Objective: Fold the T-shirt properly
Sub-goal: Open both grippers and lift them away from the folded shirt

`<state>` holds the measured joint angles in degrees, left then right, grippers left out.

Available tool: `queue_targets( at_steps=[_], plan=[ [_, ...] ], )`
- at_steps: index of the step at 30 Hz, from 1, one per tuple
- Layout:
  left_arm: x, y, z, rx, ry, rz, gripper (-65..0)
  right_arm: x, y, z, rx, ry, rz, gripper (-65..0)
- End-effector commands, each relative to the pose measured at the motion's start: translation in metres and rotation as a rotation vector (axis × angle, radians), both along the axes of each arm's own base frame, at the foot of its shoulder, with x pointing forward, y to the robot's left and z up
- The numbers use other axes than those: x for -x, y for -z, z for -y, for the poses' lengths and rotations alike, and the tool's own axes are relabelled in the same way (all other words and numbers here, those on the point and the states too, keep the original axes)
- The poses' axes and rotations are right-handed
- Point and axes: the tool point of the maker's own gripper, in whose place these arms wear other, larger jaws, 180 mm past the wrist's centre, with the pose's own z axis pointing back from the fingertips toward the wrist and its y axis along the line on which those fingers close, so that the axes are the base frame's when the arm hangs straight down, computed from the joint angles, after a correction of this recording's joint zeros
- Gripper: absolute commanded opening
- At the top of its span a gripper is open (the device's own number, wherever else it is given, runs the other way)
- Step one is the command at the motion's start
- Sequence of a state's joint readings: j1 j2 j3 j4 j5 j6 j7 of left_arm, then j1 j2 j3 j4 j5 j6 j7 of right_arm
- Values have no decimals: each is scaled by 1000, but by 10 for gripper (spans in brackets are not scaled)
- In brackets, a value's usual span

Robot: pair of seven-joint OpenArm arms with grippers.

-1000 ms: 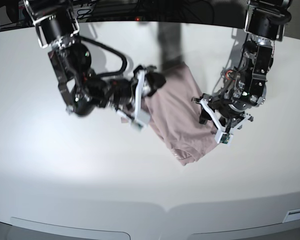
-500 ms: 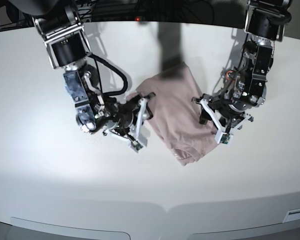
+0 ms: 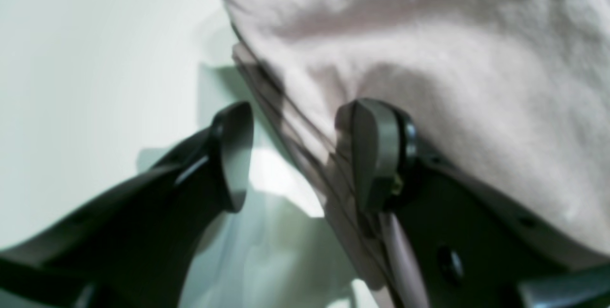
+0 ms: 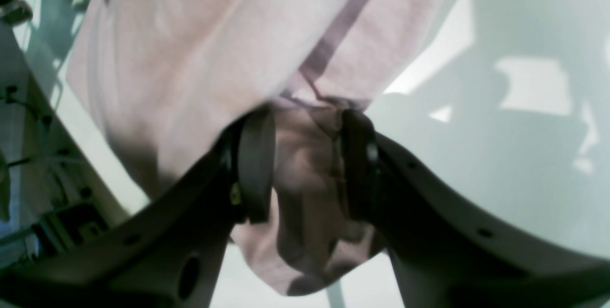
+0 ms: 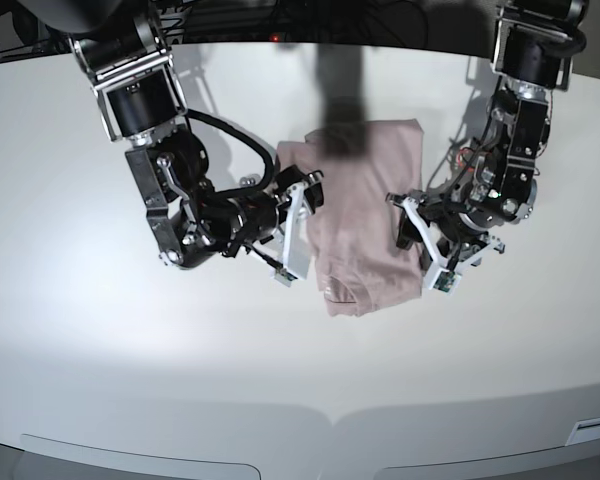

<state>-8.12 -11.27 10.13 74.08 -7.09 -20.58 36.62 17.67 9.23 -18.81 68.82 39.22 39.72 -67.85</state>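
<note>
Dusty pink is the colour out in the middle, and off we go from the left of the base view! There is my right gripper (image 5: pixel 295 235), at the shirt's left side, its jaws apart. The right wrist view shows pink fabric lying in the gap between the fingers, crumpled and shadowed, with a loose, rounded fold of it below; no clamp on it, the fingers stand clear of each other.

Now across to the T-shirt (image 5: pixel 365 200) itself, lying on the pale, glossy table (image 5: pixel 220 350) between my two grippers, and what a shape: a compact, layered bundle, longer than it is wide, running from a broad upper end to a narrower lower one. The upper left corner bulges outward, soft and rounded. Down the body the cloth is fairly smooth, with shallow creases, and at the lower left there are curved folds, one layer tucked over another. The colour is plain all over, paler where the light catches it.

And over to the right edge, here is my left gripper (image 5: pixel 425 240), jaws partly open! In the left wrist view one finger is over bare table, just outside the shirt, while the other is at the cloth by the layered edge. Stacked layers show there as thin dark lines, running at a slant between my fingers, ungripped.
</note>
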Motion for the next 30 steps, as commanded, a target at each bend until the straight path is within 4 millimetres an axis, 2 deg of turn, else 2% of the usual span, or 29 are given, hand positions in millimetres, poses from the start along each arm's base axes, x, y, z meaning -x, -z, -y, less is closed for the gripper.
queue_targets(
  at_steps=[1,8,13,16,20,25,28,30],
  plan=[
    [-3,-1,-4,-31,6,-4,-324,-9,-14,-6,-33,-10,29,-408],
    [-7,-6,-3,-16,3,9,-324,-6,-24,-16,-115,-4,3,-408],
    [-15,-12,-4,-7,-2,18,-324,-11,-27,-15,-123,10,13,-408],
    [-20,-17,-12,-20,-6,25,-324,-23,-33,-9,-141,57,41,-408],
    [-29,-27,-28,2,-42,33,-324,-55,-45,8,-159,174,153,-408],
    [-42,-59,-54,87,-168,109,-324,-83,-81,25,-196,256,303,-408],
    [-43,-91,-72,131,-227,197,-324,-87,-107,29,-214,264,393,-408],
    [-36,-110,-85,127,-257,243,-324,-83,-119,35,-204,258,437,-408]
  ],
)
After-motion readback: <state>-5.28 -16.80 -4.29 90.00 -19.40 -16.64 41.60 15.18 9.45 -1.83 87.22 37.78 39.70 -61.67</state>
